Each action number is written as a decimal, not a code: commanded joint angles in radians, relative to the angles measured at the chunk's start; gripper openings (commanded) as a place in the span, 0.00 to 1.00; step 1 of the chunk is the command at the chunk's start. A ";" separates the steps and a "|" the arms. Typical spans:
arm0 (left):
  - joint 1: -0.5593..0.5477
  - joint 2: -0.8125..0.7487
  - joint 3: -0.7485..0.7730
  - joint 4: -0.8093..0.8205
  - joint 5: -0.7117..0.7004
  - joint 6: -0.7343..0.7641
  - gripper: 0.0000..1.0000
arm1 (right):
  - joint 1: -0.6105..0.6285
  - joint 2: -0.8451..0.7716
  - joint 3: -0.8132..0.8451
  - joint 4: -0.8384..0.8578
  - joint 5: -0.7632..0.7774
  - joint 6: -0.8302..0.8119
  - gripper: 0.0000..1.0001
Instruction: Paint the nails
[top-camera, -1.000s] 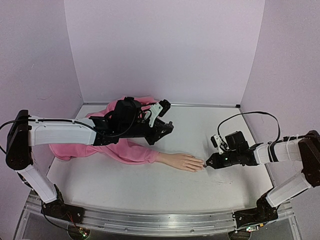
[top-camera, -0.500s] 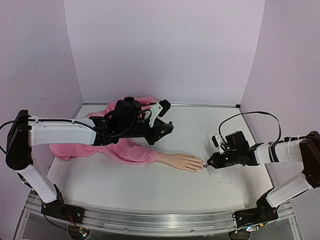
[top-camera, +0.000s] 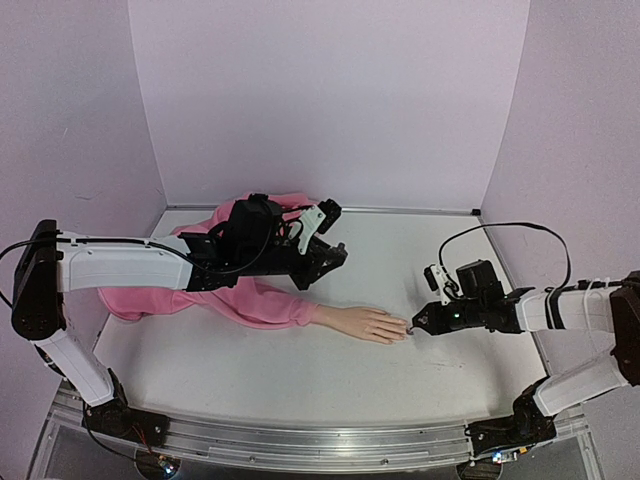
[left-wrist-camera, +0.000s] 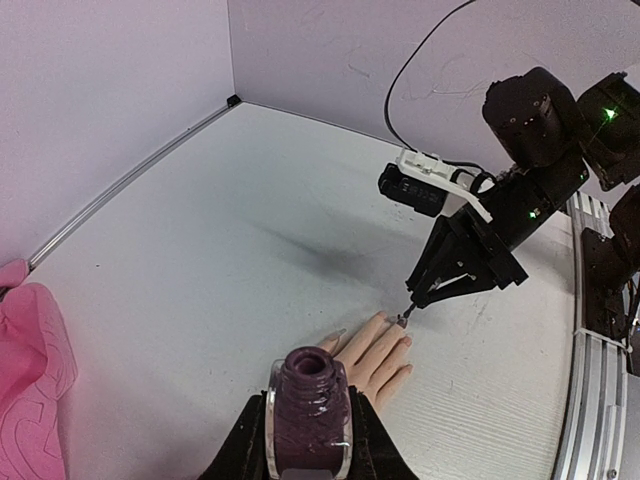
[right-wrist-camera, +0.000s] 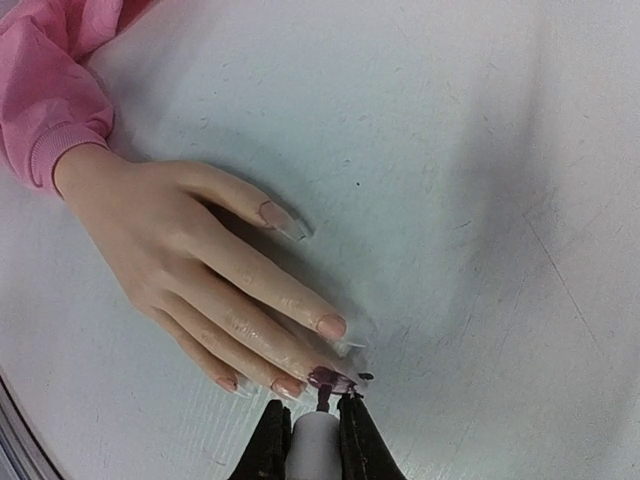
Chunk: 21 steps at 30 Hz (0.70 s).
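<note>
A pale mannequin hand (top-camera: 366, 323) with a pink sleeve (top-camera: 255, 300) lies palm down on the table. My right gripper (top-camera: 417, 328) is shut on the white brush cap (right-wrist-camera: 314, 445); its brush tip touches the middle finger's nail (right-wrist-camera: 332, 379), which is dark purple. The other nails (right-wrist-camera: 331, 326) are skin-toned. My left gripper (top-camera: 325, 255) is shut on the open dark purple polish bottle (left-wrist-camera: 309, 405), held above the table behind the hand (left-wrist-camera: 378, 348).
The pink garment bunches at the back left of the table (top-camera: 215, 225). Lilac walls close in the back and both sides. A metal rail (top-camera: 300, 440) runs along the near edge.
The right gripper has shifted very slightly at the fingertips. The left arm and the hand have not moved.
</note>
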 joint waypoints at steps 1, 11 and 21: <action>0.004 -0.047 0.015 0.055 0.001 -0.010 0.00 | 0.007 0.014 0.007 0.024 -0.037 -0.017 0.00; 0.004 -0.044 0.018 0.055 0.001 -0.010 0.00 | 0.007 0.040 0.015 0.026 -0.016 -0.009 0.00; 0.004 -0.054 0.008 0.055 -0.004 -0.009 0.00 | 0.007 0.060 0.028 -0.002 0.010 0.000 0.00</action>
